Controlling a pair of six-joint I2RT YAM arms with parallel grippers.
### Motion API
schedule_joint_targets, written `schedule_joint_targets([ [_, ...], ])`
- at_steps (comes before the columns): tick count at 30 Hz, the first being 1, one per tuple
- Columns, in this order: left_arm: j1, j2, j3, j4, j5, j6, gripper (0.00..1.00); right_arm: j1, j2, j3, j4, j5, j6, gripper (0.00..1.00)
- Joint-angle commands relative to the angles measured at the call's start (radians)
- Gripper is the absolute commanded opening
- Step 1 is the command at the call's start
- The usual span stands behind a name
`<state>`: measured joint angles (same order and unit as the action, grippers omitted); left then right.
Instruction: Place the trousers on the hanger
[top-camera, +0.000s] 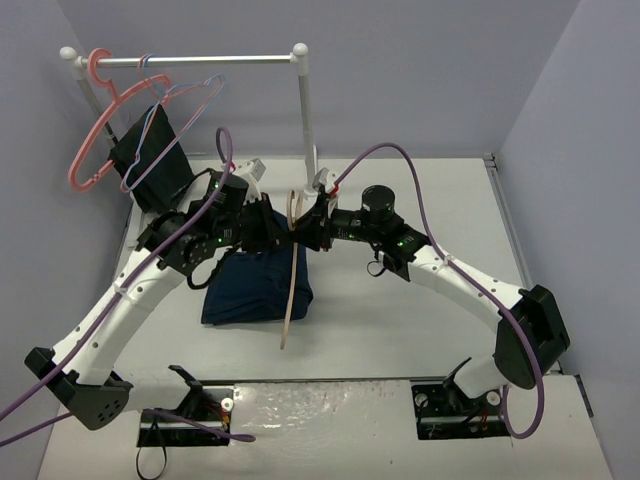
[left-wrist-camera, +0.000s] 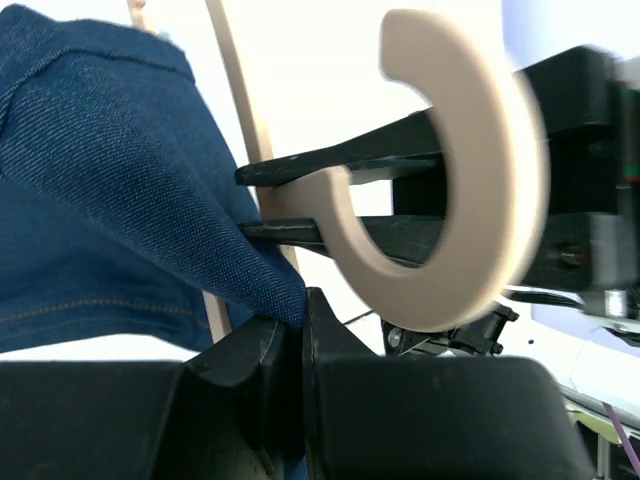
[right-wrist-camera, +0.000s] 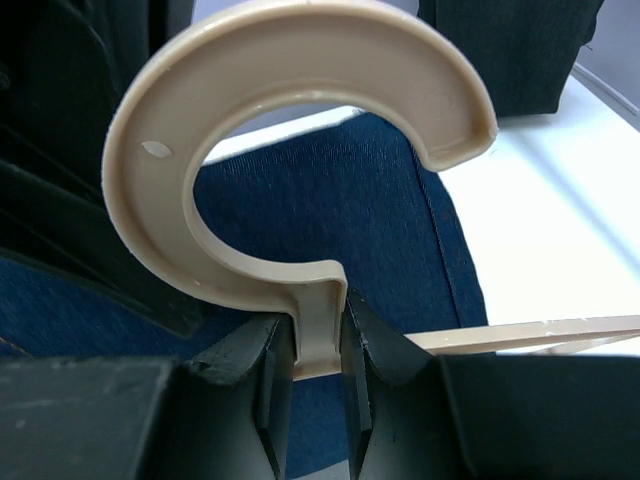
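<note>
**Condition of the grippers.** The right gripper (right-wrist-camera: 318, 345) is closed on the neck of the hanger (right-wrist-camera: 145, 200), just below the hook. Gripping at the neck leaves the arms and the lower bar unobstructed for the cloth. The left gripper (left-wrist-camera: 298, 315) is fully closed, with a fold of the trousers (left-wrist-camera: 110, 180) pinched between its fingertips, at the 9 o'clock side of the hanger neck and just beside it.

**Position of the work.** In the top view the hanger is seen edge-on, running from 12 o'clock to 6 o'clock across the middle of the table (top-camera: 420, 330). The hook is at the grippers. The trousers lie bunched on the table, mostly at 9 o'clock of the hanger, with a narrow margin showing at 3 o'clock. Whether the cloth passes over the lower bar cannot be determined.

**Assessment.** The task appears to be in progress. The pinched fold likely serves to draw the cloth across the hanger, and the right gripper holds the frame steady against that pull.
</note>
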<state>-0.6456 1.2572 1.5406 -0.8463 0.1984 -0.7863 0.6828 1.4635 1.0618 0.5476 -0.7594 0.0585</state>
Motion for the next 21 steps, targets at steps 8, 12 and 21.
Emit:
schedule_joint_targets([
  [8,0.006,0.043,0.321,-0.066,0.055,0.100,0.00,-0.019,-0.031,-0.040,0.115,-0.069,0.034,0.00],
  [12,0.007,0.057,0.359,-0.086,0.049,0.115,0.00,-0.019,-0.031,-0.050,0.124,-0.074,0.043,0.00],
  [21,0.056,0.053,0.393,-0.165,-0.011,0.171,0.00,-0.042,-0.082,-0.048,0.044,-0.074,0.004,0.00],
])
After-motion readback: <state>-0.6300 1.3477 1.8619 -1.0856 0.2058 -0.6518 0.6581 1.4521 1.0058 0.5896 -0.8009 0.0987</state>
